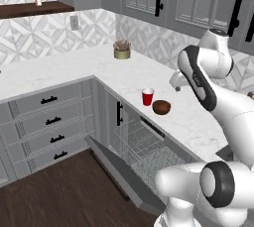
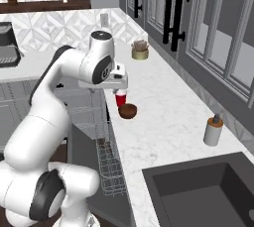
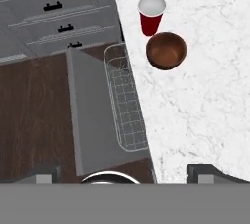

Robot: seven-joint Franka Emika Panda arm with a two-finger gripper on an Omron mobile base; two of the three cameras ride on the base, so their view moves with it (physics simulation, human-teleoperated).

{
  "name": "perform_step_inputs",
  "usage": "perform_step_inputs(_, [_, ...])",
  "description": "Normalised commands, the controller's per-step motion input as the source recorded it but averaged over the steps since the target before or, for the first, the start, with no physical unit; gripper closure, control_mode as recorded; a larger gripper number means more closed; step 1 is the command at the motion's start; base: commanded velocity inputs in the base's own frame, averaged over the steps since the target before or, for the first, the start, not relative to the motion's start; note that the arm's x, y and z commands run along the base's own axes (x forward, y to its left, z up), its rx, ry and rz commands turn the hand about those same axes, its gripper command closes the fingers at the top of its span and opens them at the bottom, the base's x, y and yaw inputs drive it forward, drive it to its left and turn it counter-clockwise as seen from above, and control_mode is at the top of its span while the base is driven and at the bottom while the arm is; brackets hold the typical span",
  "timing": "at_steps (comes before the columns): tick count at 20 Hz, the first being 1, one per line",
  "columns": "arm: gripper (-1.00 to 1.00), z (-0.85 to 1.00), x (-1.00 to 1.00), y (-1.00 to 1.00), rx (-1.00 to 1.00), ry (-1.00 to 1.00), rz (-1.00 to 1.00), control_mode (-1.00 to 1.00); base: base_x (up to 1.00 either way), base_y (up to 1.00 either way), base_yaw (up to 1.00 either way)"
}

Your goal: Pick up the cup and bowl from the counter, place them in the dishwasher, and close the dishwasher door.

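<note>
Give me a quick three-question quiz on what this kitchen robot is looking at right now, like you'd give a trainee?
1. True or false: the cup and bowl sit on the counter.
2. Is the dishwasher door up or dropped open?
3. The claw is: A) gripping the cup, B) open and empty, C) gripping the bowl.

Key: 1 true; 2 dropped open, wire rack showing; 3 B.

Surface [image 3: 195, 100]: white marble look w/ faint grey veins, smooth, semi-matt. Cup [image 3: 151, 15]: red plastic, smooth, pale inside. Bowl [image 3: 166, 50]: dark-brown wood look, slight sheen. Dishwasher rack [image 3: 128, 105]: thin silver-grey wire. Dishwasher door [image 3: 93, 115]: flat matt grey. Floor [image 3: 34, 115]: dark wood planks.
</note>
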Motion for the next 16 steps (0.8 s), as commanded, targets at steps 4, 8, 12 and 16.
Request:
perform_step_inputs(4, [-1.0, -0.43, 0.73, -0.37, 0.01, 0.0, 0.3, -1.0, 0.0, 0.0, 0.0])
perform_step_inputs(8, [-1.0, -0.71, 0.75, 0.04, -0.09, 0.01, 0.26, -1.0, 0.0, 0.0, 0.0])
perform_step_inputs(12, [-1.0, -0.79, 0.46, 0.14, -0.16, 0.0, 0.19, -1.0, 0.0, 0.0, 0.0])
perform_step_inputs(16, [-1.0, -0.8, 0.39, 0.5, -0.22, 0.0, 0.08, -1.0, 0.0, 0.0, 0.0])
